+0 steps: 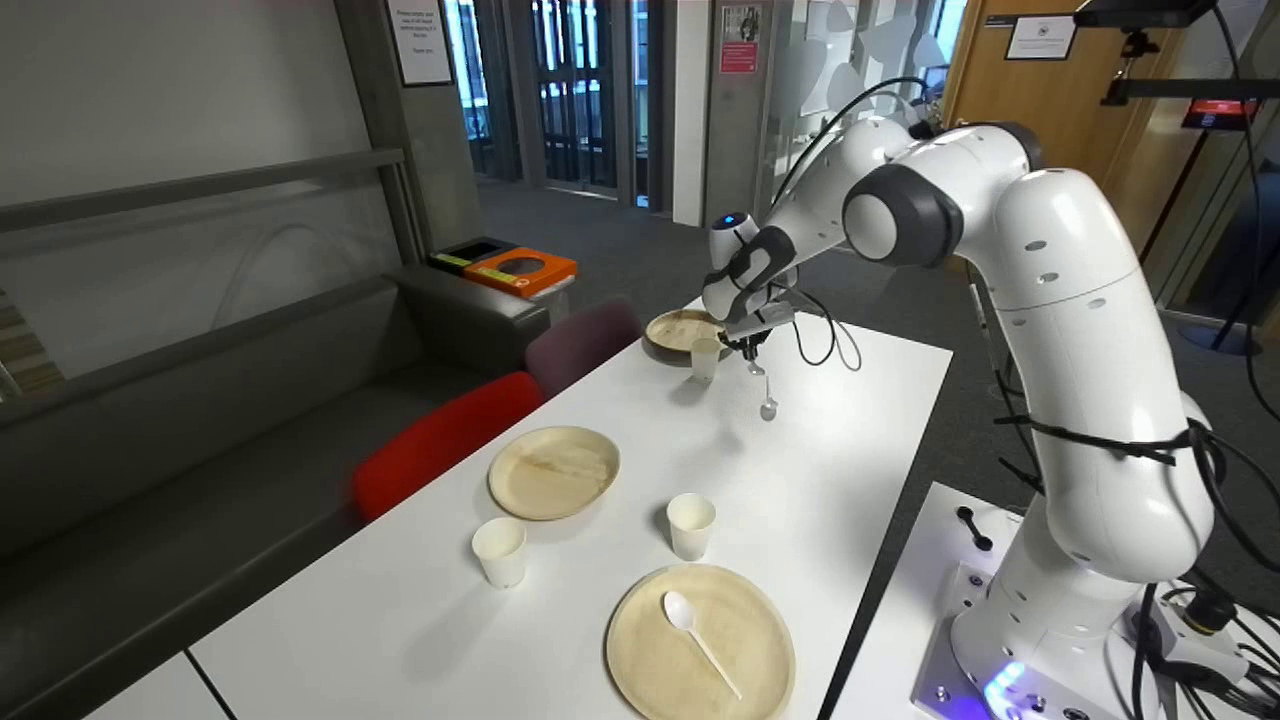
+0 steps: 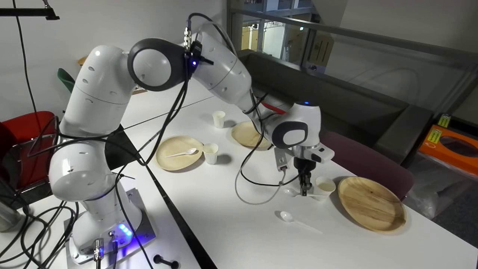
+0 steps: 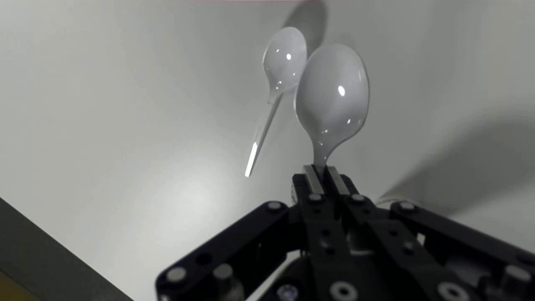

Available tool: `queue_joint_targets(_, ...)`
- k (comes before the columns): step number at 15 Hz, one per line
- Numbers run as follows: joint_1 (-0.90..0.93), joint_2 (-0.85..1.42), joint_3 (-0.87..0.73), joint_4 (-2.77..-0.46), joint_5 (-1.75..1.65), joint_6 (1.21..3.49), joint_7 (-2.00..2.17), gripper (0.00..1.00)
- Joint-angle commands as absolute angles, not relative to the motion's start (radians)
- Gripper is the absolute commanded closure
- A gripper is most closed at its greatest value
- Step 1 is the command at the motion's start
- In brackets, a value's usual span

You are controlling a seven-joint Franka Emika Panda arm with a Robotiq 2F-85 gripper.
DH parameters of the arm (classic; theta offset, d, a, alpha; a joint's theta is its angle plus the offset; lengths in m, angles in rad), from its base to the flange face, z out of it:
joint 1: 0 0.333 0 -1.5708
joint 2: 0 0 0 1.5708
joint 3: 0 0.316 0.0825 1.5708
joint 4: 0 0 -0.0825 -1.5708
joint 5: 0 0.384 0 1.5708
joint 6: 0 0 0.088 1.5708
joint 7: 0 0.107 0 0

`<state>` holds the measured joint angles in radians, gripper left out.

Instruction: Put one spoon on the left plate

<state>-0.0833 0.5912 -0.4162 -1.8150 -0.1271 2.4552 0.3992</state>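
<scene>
My gripper is shut on the handle of a white plastic spoon, with its bowl pointing out past the fingertips. In an exterior view the gripper holds this spoon roughly level above the table. A second white spoon lies on the table below; it also shows in both exterior views. The left plate, round, beige and shallow, stands far from the gripper on the sofa side, bare. The arm partly hides it in an exterior view.
A larger beige plate holds another white spoon. A deeper tan bowl stands near the gripper. A paper cup stands right beside the gripper. Two more cups stand near the plates. A cable loops by the wrist.
</scene>
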Motion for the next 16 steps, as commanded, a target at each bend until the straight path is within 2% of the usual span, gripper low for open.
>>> queue_joint_targets(1, -0.009, 0.387, -0.424, -2.022, -0.237, 2.555, 0.434, 0.98)
queue_joint_targets(7, 0.051, 0.256, -0.329, -2.052, -0.293, 2.441, 0.447, 0.98)
queue_joint_targets(16, 0.107, 0.301, -0.211, -1.938, -0.371, 2.416, 0.581, 0.97)
